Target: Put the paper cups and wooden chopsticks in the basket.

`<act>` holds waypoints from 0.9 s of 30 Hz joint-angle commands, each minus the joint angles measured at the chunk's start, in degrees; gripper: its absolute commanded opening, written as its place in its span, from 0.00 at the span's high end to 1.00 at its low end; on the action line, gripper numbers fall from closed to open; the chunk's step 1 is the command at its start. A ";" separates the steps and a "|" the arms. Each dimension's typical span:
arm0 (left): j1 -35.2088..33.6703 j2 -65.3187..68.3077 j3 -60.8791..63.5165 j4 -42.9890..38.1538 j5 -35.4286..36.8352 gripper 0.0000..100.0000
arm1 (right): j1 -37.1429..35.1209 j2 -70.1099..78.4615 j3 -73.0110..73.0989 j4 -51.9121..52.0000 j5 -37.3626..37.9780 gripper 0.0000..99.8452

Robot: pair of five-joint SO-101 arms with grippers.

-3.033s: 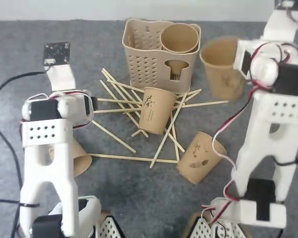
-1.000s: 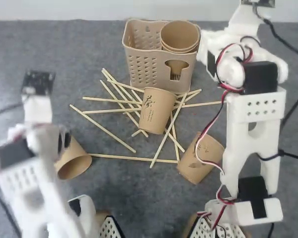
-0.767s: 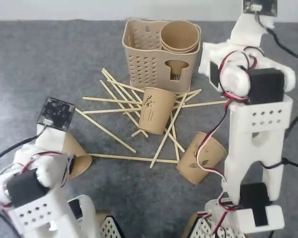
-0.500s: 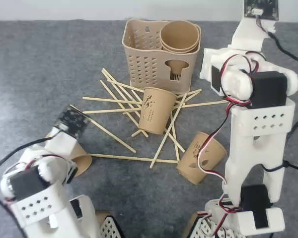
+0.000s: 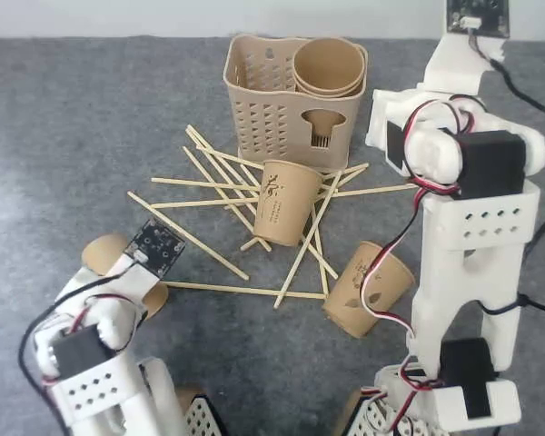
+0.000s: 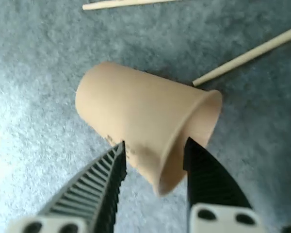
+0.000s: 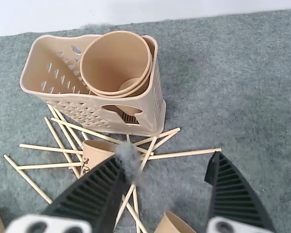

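Grasping looks to be the step in hand: the left gripper (image 6: 154,145) stands about half open astride the tipped paper cup (image 6: 140,116) at lower left of the high view, so closing, then lifting to the basket (image 5: 263,113), should follow, while the right gripper (image 7: 167,160) gapes empty.

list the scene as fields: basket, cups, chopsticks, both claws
basket: upright, nested cups inside
chopsticks: scattered on the mat before the basket
middle cup: among the chopsticks
right cup: lying by the right arm
left cup: lying at the left claw
left claw: open, straddling the left cup's rim end
right claw: open, empty, above the mat
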 commanded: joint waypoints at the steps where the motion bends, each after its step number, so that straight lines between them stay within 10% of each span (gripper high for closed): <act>1: 0.26 -4.13 4.53 -5.71 0.44 0.82 | -0.04 -2.33 -0.53 0.13 -0.70 0.75; 11: 3.87 -15.30 9.01 -3.78 1.05 0.99 | -0.13 -2.15 -0.44 0.66 -0.79 0.75; 17: 3.96 -20.48 -3.91 0.79 22.24 0.99 | 0.04 -2.15 -0.35 4.70 -0.35 0.75; 27: 13.36 16.09 -34.77 9.85 32.00 0.99 | 8.84 -2.77 12.66 5.05 3.08 0.75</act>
